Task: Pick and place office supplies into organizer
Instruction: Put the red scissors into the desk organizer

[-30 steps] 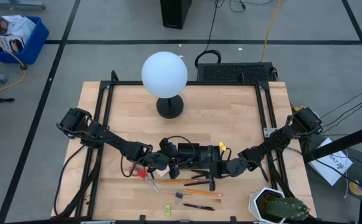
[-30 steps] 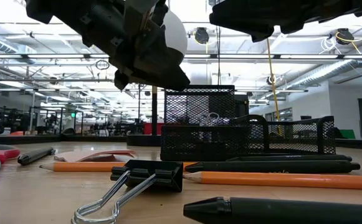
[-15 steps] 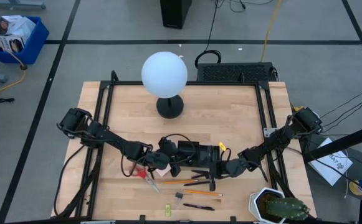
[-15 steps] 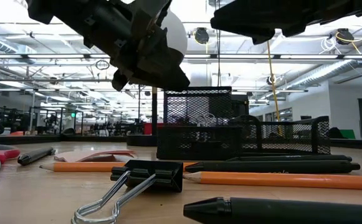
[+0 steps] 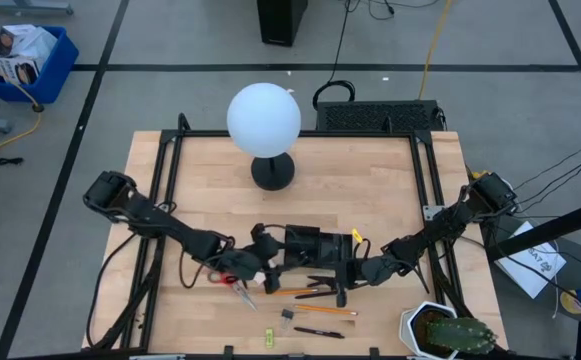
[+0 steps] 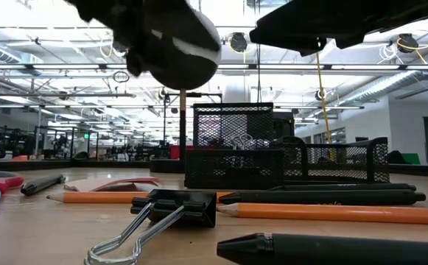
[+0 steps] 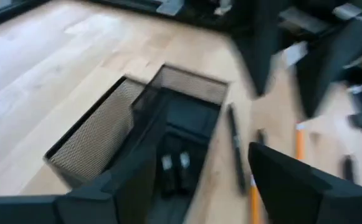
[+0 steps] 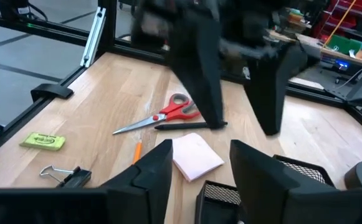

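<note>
The organizer point(image 5: 305, 243), a low black mesh tray, stands on the table's middle with small clips point(image 7: 174, 169) lying in one compartment. My left gripper point(image 7: 202, 186) hangs open above its left end, touching nothing. My right gripper point(image 8: 199, 180) is open above its right end, also holding nothing. Lying on the wood by the organizer's near side are red-handled scissors point(image 8: 168, 115), a pink sticky-note pad point(image 8: 196, 155), orange pencils point(image 6: 331, 212), black pens point(image 6: 324, 196), a black binder clip point(image 6: 177, 210) and a yellow-green piece point(image 8: 42, 141).
A white globe lamp point(image 5: 264, 120) on a round black base stands at the table's far middle. A potted cactus point(image 5: 445, 332) sits at the near right corner. Black frame rails point(image 5: 165, 200) run along the table's left and right sides.
My left gripper has risen. The organizer has shifted a little on the table and now stands still. My right gripper has kept its place.
</note>
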You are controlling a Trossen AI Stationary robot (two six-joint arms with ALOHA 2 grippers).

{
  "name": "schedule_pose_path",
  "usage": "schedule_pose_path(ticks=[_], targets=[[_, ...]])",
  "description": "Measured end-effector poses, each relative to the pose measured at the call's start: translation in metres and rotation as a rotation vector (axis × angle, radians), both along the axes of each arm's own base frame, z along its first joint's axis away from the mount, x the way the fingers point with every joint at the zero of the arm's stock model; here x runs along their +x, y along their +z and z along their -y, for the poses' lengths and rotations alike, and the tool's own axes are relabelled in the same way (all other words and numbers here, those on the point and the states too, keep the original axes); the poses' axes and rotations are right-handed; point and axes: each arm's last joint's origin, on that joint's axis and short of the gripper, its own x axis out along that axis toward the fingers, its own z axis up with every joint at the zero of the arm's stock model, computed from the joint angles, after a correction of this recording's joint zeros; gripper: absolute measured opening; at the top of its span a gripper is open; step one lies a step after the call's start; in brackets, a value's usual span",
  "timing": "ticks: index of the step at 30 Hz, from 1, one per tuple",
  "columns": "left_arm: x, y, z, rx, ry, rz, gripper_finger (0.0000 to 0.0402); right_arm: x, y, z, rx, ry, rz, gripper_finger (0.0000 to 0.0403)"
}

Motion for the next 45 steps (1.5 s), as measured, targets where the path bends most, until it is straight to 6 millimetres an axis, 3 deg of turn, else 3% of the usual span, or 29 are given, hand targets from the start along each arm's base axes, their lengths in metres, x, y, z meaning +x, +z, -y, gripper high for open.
schedule_pose_path(ticks=[20, 30, 37, 45], targets=[[-0.036, 0.031, 0.028, 0.174, -0.082, 0.036, 0.0283, 0.0, -0.001, -0.001, 0.02, 0.022, -0.014, 0.0148], [-0.075, 0.053, 0.034, 0.211, -0.038, 0.107, 0.0283, 0.0, -0.001, -0.001, 0.026, 0.02, -0.016, 0.015], [-0.116, 0.043, 0.025, 0.178, -0.099, 0.227, 0.0283, 0.0, -0.001, 0.0, 0.018, 0.015, -0.013, 0.0145], [-0.144, 0.025, 0.006, 0.131, -0.238, 0.331, 0.0283, 0.0, -0.001, 0.001, 0.05, 0.011, -0.014, 0.0146]])
